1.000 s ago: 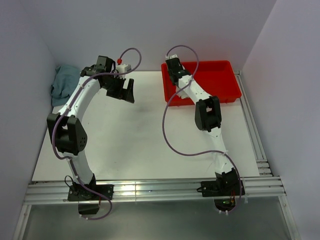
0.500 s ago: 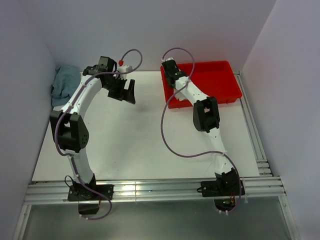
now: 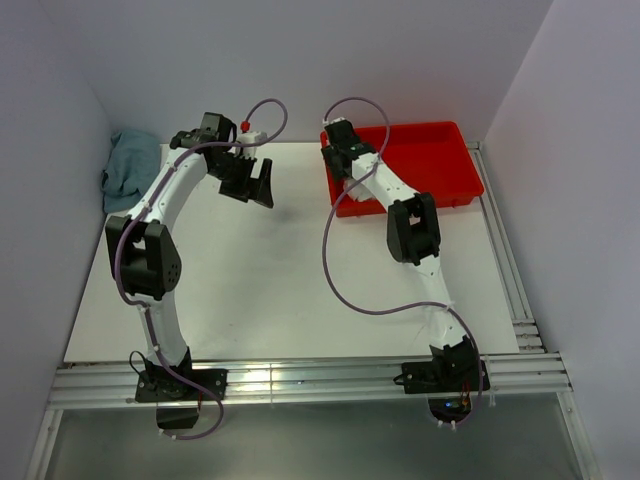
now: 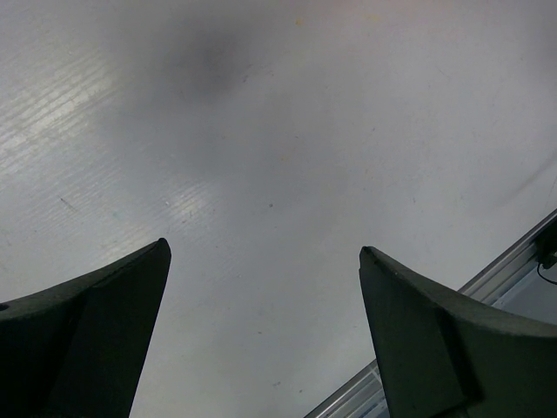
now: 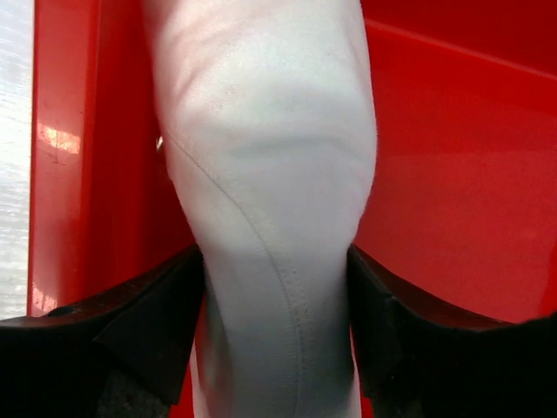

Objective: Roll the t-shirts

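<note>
A cream-white t-shirt point(image 5: 270, 131), rolled into a thick tube with a seam running down it, hangs inside the red bin point(image 5: 452, 174). My right gripper point(image 5: 274, 261) has one black finger pressed against each side of the roll, which narrows between them. From above, the right gripper point(image 3: 338, 142) is at the bin's far left corner and hides part of the roll. My left gripper point(image 3: 262, 185) hovers over the bare white table point(image 4: 278, 131), open wide with nothing between its fingers point(image 4: 104, 331).
The red bin point(image 3: 440, 150) stands at the back right of the table. A crumpled blue-grey cloth point(image 3: 128, 170) lies at the back left corner by the wall. An aluminium rail point(image 4: 513, 261) borders the table.
My right gripper has shifted a little left, to the bin's far left corner. The left arm has edged slightly right.
</note>
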Controlling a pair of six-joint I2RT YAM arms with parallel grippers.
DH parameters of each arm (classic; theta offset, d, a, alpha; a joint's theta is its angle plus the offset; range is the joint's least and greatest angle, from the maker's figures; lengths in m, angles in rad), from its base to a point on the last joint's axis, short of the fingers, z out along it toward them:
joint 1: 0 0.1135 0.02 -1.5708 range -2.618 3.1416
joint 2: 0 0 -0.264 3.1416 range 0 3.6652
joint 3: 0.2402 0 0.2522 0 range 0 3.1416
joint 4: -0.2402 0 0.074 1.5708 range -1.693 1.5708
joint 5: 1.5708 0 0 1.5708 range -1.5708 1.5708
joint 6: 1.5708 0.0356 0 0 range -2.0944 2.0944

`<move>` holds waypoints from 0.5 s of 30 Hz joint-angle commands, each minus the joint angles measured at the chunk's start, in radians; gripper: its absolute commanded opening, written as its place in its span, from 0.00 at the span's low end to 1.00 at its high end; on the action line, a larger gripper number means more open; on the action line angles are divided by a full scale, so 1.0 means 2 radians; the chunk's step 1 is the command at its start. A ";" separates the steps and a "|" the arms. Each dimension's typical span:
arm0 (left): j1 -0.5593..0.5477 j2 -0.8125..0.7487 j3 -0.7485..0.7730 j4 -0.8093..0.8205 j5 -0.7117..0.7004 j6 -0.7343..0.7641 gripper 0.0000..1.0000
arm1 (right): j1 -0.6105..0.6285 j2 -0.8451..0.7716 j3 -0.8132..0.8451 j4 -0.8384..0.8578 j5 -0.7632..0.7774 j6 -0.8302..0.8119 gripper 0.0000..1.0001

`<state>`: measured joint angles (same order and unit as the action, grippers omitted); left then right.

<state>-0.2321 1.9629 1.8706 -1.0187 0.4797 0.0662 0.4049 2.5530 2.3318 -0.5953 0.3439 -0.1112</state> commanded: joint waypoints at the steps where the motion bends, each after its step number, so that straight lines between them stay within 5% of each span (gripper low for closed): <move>1: -0.003 0.004 0.019 -0.001 0.017 0.002 0.95 | -0.005 -0.046 0.008 0.001 -0.022 0.011 0.73; 15: -0.004 0.024 0.034 -0.004 0.021 0.004 0.95 | -0.028 -0.110 -0.035 0.012 -0.106 0.092 0.82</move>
<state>-0.2333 2.0079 1.8908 -1.0203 0.4938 0.0662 0.3767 2.4378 2.2906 -0.5915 0.1982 0.0063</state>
